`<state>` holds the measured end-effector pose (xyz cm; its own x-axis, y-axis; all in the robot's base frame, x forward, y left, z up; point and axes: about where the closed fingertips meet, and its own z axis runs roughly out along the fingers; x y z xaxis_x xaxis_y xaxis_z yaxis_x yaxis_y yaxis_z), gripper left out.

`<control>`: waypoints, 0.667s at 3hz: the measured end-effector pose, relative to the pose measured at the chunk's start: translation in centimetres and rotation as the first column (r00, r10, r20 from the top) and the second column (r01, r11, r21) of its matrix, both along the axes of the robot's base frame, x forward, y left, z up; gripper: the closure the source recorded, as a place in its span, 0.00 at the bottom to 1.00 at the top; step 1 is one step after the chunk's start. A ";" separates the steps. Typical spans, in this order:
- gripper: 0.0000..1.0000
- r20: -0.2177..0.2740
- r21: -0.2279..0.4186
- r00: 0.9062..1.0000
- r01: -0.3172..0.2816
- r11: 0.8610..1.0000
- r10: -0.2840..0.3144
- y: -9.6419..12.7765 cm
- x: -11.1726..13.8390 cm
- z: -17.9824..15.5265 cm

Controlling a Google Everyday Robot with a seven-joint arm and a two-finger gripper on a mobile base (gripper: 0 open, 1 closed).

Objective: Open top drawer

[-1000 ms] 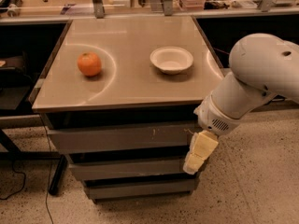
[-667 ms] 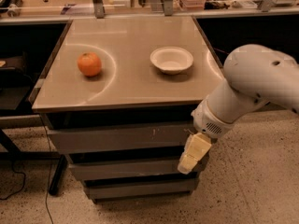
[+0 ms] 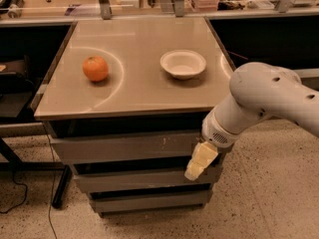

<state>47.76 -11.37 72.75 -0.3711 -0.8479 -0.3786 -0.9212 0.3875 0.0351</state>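
Tan tabletop (image 3: 134,91) fills the mid of the view and sits on a grey 3-drawer stack. Speckled floor (image 3: 269,203) below, dark shelving behind.

White robot arm (image 3: 264,96) comes in from the right edge, bulky, and bends down-left twd the stack's right front corner.

Top drawer (image 3: 119,148) is directly under the tabletop. It's the widest of the 3, w/ a flat slanted grey front and small pale scratches right of centre. The front sits in line w/ the stack and none of the inside shows, so it reads as closed.

Middle drawer (image 3: 134,179) and bottom drawer (image 3: 149,200) sit below it, each narrower w/ plain fronts.

White bowl (image 3: 183,63) stands upright on the tabletop, right of centre. An orange (image 3: 95,68) sits left of centre, well apart from the bowl.

Gripper (image 3: 198,162) is pale cream and points down-left. It's at the right end of the drawer fronts, overlapping the lower edge of the top drawer and the middle drawer's front. Can't tell if it touches either. Claw state: can't tell whether released or clenched.
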 end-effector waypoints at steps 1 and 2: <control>0.00 -0.004 0.006 1.000 0.016 1.000 -0.016 -0.1 0.9 -2.0; 0.00 0.000 0.011 1.000 0.016 1.000 -0.016 -0.2 2.2 -3.5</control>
<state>49.92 -11.55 69.28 -0.3842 -0.8379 -0.3878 -0.9151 0.4014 0.0391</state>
